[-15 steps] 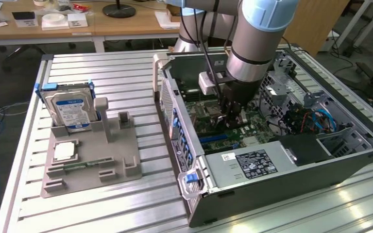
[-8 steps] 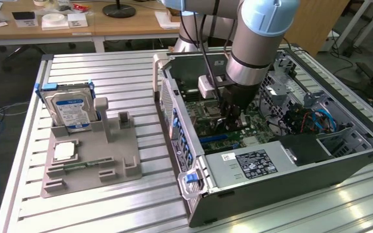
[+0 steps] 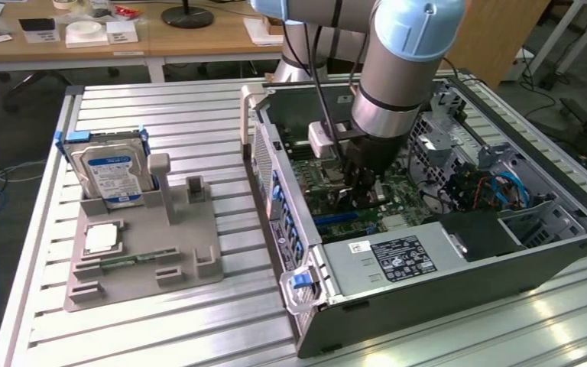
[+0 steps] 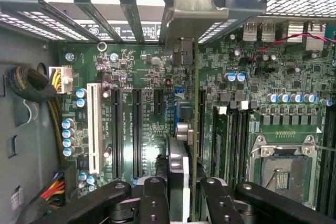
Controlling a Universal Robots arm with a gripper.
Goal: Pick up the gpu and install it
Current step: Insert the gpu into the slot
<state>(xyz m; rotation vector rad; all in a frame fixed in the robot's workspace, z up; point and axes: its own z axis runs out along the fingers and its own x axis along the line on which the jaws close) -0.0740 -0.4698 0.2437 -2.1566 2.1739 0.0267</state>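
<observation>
In the wrist view the gpu (image 4: 185,129) is seen edge-on, a thin green card with a silver end bracket (image 4: 194,9). My gripper (image 4: 184,200) is shut on it, with its black fingers (image 4: 153,203) pressing on both faces. The card stands upright over the motherboard (image 4: 152,66), in line with a blue slot (image 4: 182,109), and its bracket reaches the case's rear slot openings. Whether its edge sits in the slot I cannot tell. In the exterior view my gripper (image 3: 360,187) is down inside the open computer case (image 3: 273,160).
Black slots (image 4: 136,129) and a white slot (image 4: 94,129) lie beside the card, with memory slots (image 4: 233,140) and the processor socket (image 4: 281,169) on its other side. A power supply (image 3: 396,256) fills the case's near end. A grey holder (image 3: 186,256) on the exterior view's left carries a hard drive (image 3: 110,172).
</observation>
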